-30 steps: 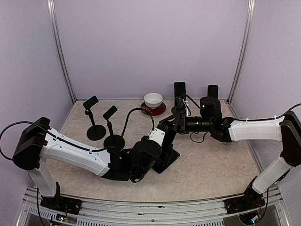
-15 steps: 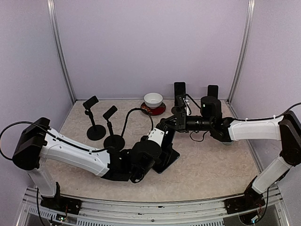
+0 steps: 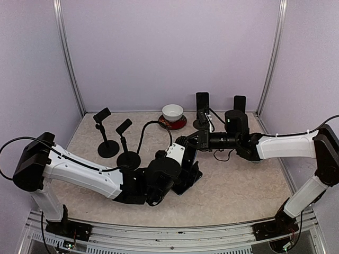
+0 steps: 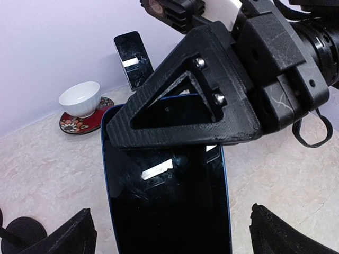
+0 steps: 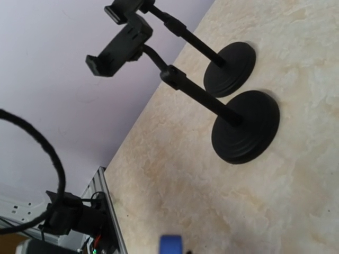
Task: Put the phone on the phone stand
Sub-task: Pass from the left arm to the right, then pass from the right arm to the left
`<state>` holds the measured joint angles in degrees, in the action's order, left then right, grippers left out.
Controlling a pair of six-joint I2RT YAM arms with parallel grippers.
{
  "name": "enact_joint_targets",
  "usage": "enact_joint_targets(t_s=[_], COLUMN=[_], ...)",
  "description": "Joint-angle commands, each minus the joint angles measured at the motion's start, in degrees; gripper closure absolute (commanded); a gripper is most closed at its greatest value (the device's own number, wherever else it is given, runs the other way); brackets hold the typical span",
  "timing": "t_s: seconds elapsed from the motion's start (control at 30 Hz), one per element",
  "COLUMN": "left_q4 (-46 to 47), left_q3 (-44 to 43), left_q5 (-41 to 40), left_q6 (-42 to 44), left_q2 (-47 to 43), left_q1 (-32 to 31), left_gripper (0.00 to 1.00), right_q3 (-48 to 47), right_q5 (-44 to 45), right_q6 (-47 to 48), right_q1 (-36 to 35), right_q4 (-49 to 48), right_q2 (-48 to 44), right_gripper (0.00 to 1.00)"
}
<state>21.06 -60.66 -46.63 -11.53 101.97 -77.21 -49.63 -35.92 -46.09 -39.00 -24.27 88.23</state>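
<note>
The phone (image 4: pixel 167 206), a black slab with a blue rim, stands tilted between my left gripper's (image 4: pixel 177 235) wide-open fingertips (image 4: pixel 74 235), which do not touch its sides. My right gripper (image 4: pixel 183 114) is shut on the phone's top edge, and its black triangular finger covers the upper screen. The right wrist view shows only a blurred blue bit of the phone (image 5: pixel 171 244) at the bottom edge. From above, both grippers meet at the phone (image 3: pixel 190 174) in mid-table. Two empty black phone stands (image 3: pixel 126 143) (image 3: pixel 104 132) rise to its left; their round bases (image 5: pixel 246 127) are also in the right wrist view.
A white bowl on a red saucer (image 3: pixel 172 112) sits at the back wall. Two other phones on stands (image 3: pixel 202 103) (image 3: pixel 240 103) are behind my right arm. A black gooseneck (image 3: pixel 156 126) arcs between the stands and the grippers. Lilac walls close in three sides.
My right gripper has shut on the phone's top edge. My left gripper has opened wide and let go of the phone's sides. The phone has barely moved.
</note>
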Motion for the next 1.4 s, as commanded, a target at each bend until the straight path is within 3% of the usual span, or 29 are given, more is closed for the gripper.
enact_joint_targets(t_s=[0.0,0.93,1.1,1.23,1.37], left_q4=[-0.88,-3.67,-3.26,-2.31,-2.15], left_q3=[-0.92,-2.21,-1.87,-1.13,-1.05], left_q5=[-1.90,4.85,5.60,5.96,6.09], left_q6=[-0.47,-2.95,-2.98,-2.89,-2.64], left_q2=[-0.87,0.75,0.51,0.08,-0.01], left_q1=[0.08,2.13,2.27,2.33,2.43], left_gripper=[0.01,0.01,0.12,0.28,0.35], right_q3=[-0.82,-0.47,-0.48,-0.38,-0.44], right_q5=[-0.19,-1.29,-1.43,-1.51,-1.70], right_q6=[1.15,5.08,5.63,5.88,6.00], right_q1=[-0.45,-2.03,-2.13,-2.22,-2.39], right_q4=[0.09,-1.00,-0.87,-0.89,-0.97], right_q2=[-2.55,-5.90,-6.02,-6.23,-6.14], right_gripper=[0.96,0.96,0.95,0.95,0.93])
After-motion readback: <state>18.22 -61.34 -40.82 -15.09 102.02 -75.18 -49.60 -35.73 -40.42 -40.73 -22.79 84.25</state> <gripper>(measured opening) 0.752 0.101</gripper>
